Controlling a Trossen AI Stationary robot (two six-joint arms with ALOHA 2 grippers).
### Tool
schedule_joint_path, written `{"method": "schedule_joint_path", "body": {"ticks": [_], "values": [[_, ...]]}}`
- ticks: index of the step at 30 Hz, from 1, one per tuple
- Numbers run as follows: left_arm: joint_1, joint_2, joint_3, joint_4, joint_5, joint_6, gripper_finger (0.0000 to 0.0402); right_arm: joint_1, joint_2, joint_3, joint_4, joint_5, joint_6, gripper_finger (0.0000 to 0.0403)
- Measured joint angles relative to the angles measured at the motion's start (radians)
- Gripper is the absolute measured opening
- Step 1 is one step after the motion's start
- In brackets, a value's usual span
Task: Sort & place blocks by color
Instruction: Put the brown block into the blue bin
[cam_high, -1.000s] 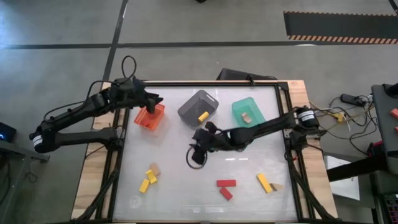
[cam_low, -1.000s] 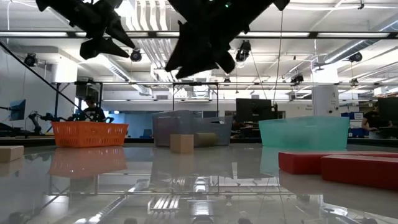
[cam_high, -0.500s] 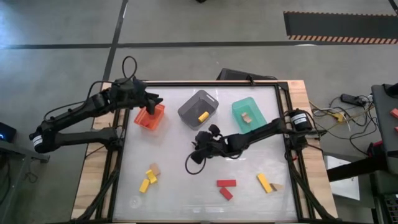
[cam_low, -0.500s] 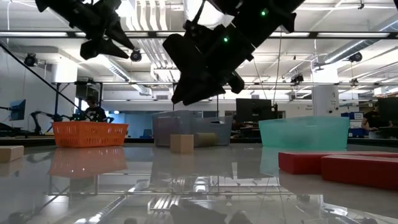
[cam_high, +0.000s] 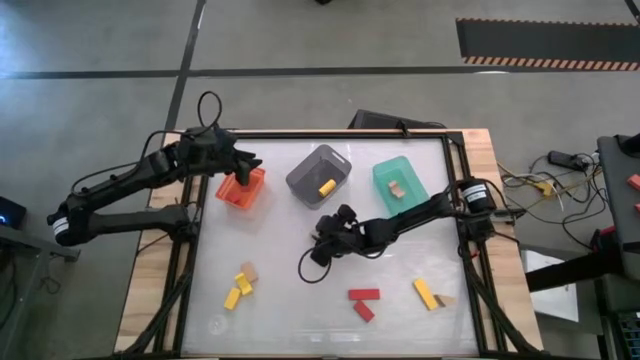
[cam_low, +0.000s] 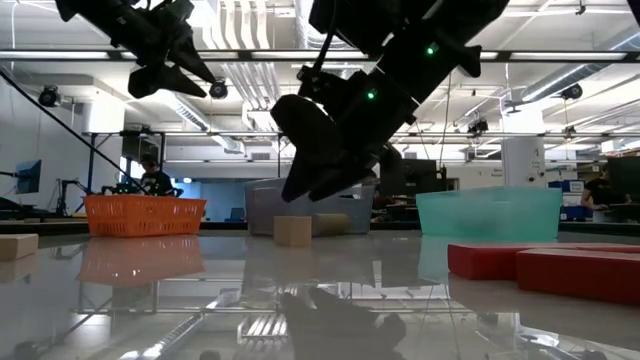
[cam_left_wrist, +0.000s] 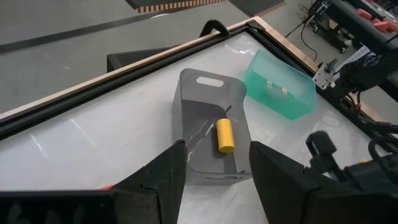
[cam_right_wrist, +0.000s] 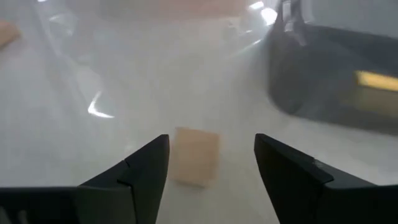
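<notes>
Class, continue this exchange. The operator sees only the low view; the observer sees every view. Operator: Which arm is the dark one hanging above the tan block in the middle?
Observer: The right arm. The high view shows its tool mid-table.
Operator: Is the block gripped?
Observer: No. The right wrist view shows the tan block lying between open fingers, touching neither.
Operator: What is inside the grey bin?
Observer: One yellow block lies in the grey bin.

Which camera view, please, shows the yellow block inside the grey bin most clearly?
The left wrist view: the yellow block lies plainly visible on the floor of the grey bin. The high view shows it small, the right wrist view only as a blurred streak, and the low view only dimly through the bin's wall.
</notes>
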Motion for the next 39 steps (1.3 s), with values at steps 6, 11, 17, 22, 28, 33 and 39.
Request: {"method": "schedule_joint_path", "body": {"ticks": [6,11,17,22,28,33,39], "values": [[0.0,0.0,-0.001,0.0,0.0,0.0,0.016,-0.002,0.056,0.0,0.036,-0.082,0.05,0.0244],[0.0,0.0,-0.002,0.0,0.0,0.0,0.016,-0.002,0.087,0.0,0.037,-0.079,0.142,0.0242],[0.0,0.0,-0.002,0.0,0.0,-0.001,0.016,-0.004,0.092,0.0,0.042,-0.075,0.156,0.0232],[0.0,0.0,-0.003,0.001,-0.001,-0.001,0.016,-0.011,0.091,0.0,0.043,-0.073,0.157,0.0216],[0.0,0.001,-0.007,0.002,-0.001,-0.003,0.016,-0.02,0.091,0.0,0.047,-0.078,0.157,0.0168],[0.0,0.002,-0.01,0.001,-0.001,-0.005,0.016,-0.031,0.088,0.001,0.049,-0.105,0.157,0.0122],[0.0,0.001,-0.01,0.005,-0.001,-0.006,0.016,-0.038,0.064,0.0,0.043,-0.111,0.158,0.0122]]}}
